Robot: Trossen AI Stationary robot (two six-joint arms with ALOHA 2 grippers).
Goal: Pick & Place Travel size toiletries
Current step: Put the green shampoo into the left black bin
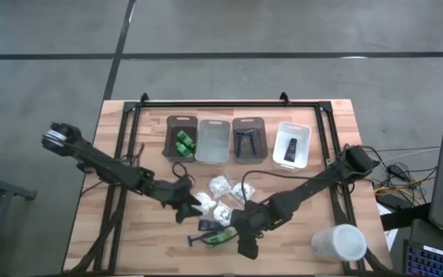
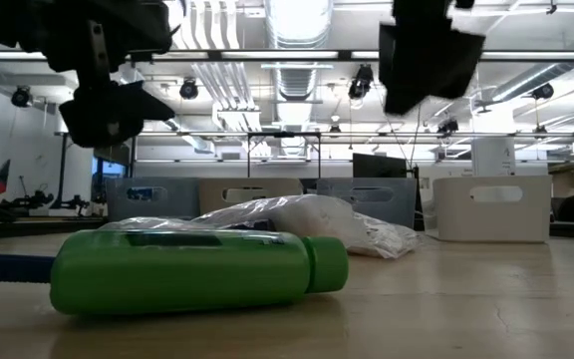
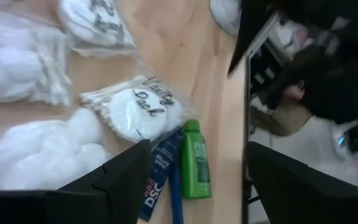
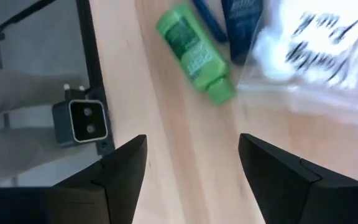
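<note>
The task looks partly done. Four bins stand in a row at the far side of the worktop (image 1: 114,154): the dark bin on the left (image 1: 168,127) already holds bright green mini bottles (image 1: 184,142), the clear bin (image 1: 213,141) beside it appears to hold nothing, the next dark bin (image 1: 261,131) carries dark razors (image 1: 244,143), and the white bin (image 1: 301,132) on the right holds a small black tube (image 1: 290,148).

Still unsorted is a loose heap near the middle of the near side. It consists of several white clear-wrapped packets (image 1: 220,186) of cotton swabs and pads, with one green mini bottle (image 3: 196,160) lying on its side, a dark blue tube (image 3: 159,175) just beside it and a blue razor (image 1: 197,241) at the near left of the heap. From table height the green bottle lies flat in front, with the packets behind it.

The left gripper (image 1: 187,201) hangs over the left side of the heap, its jaws spread and holding nothing. The right gripper (image 1: 246,240) hovers at the near right of the heap, jaws also spread and empty, the green bottle in plain sight ahead of them. A large white cup (image 1: 338,241) stands alone at the near right.

So I judge that the packets, which probably belong in the clear bin, remain, as well as the last bottle, tube and razor
</note>
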